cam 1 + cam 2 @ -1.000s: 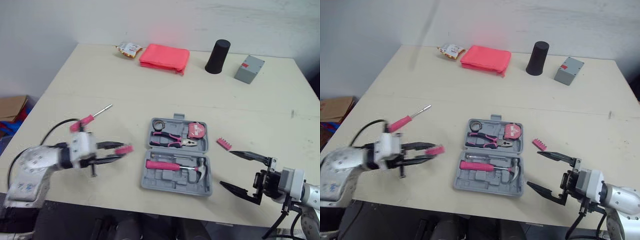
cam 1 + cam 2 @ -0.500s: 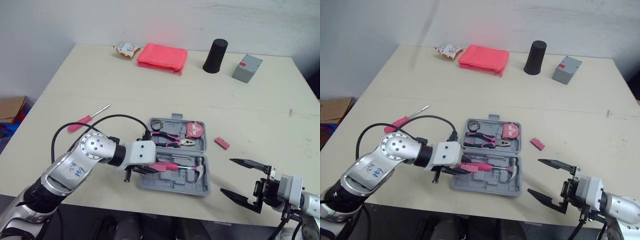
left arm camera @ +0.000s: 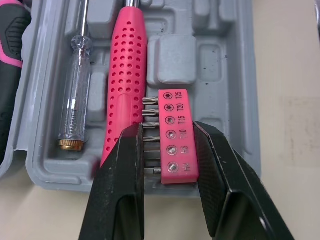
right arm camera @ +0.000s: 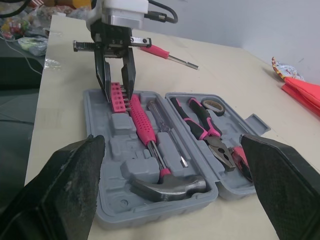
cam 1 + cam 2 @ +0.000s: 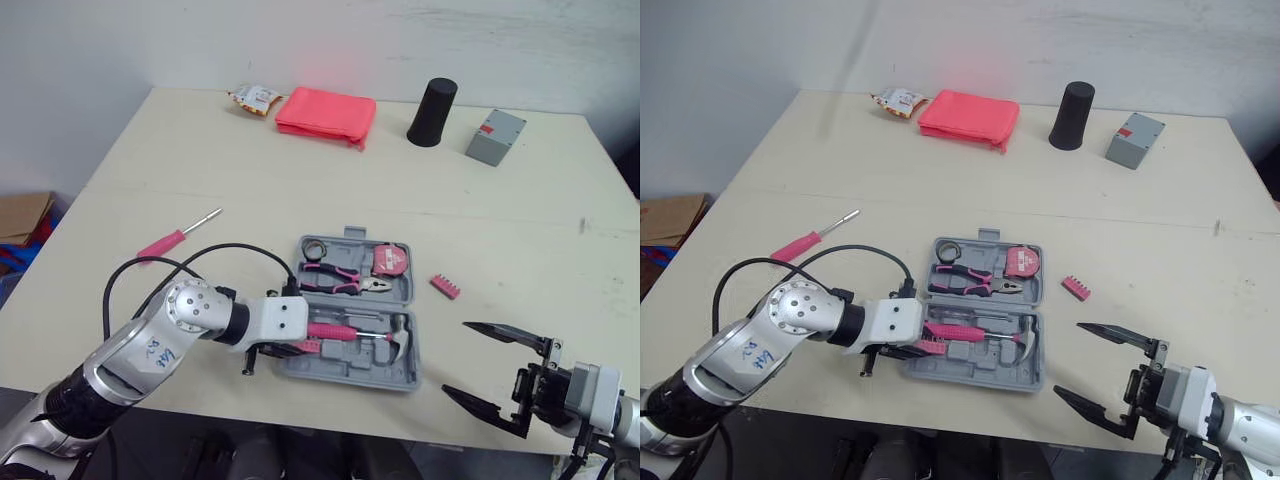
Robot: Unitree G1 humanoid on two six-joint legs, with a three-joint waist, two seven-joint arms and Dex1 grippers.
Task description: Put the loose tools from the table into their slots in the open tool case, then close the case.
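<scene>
The bit strip [image 3: 177, 134], judged light, stiff and prone to twisting if pinched off-centre, is clamped across its narrow width between the left fingers [image 3: 120, 190] over the case [image 3: 225, 75], while the right fingers [image 4: 55, 185] are held apart.

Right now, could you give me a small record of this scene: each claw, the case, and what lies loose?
left gripper: shut on a pink bit holder, at the near-left end of the case, beside the hammer handle
right gripper: open, holding nothing, near the table's front edge, right of the case
tool case: open, both halves flat; holds hammer, pliers, tape measure
loose on table: pink screwdriver left of the case; another pink bit strip right of it
case closed: not yet
</scene>
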